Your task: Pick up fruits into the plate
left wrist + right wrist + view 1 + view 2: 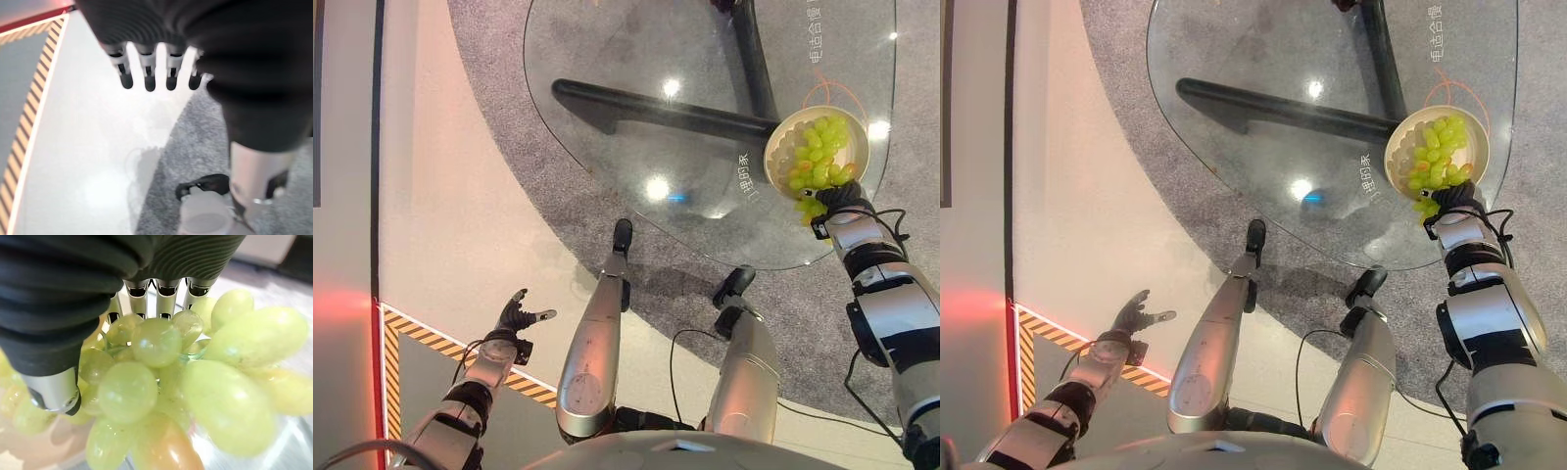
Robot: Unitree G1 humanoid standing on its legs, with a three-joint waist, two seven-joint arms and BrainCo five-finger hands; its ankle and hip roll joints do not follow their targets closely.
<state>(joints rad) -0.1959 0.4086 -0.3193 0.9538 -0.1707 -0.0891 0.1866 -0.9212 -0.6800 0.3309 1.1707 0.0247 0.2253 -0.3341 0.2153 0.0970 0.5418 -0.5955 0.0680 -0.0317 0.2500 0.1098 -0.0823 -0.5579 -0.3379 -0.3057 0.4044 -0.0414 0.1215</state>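
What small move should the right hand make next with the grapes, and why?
Probably ease the right hand a little further over the plate before letting go. The bunch of green grapes lies mostly in the plate, but its near end hangs over the rim by the hand, whose fingers are buried in it. The left hand hangs idle over the floor.

Glossy clear glass table [607, 59], smooth shiny green grapes [818, 152], matt cream plate [781, 132], rough grey carpet [509, 147]
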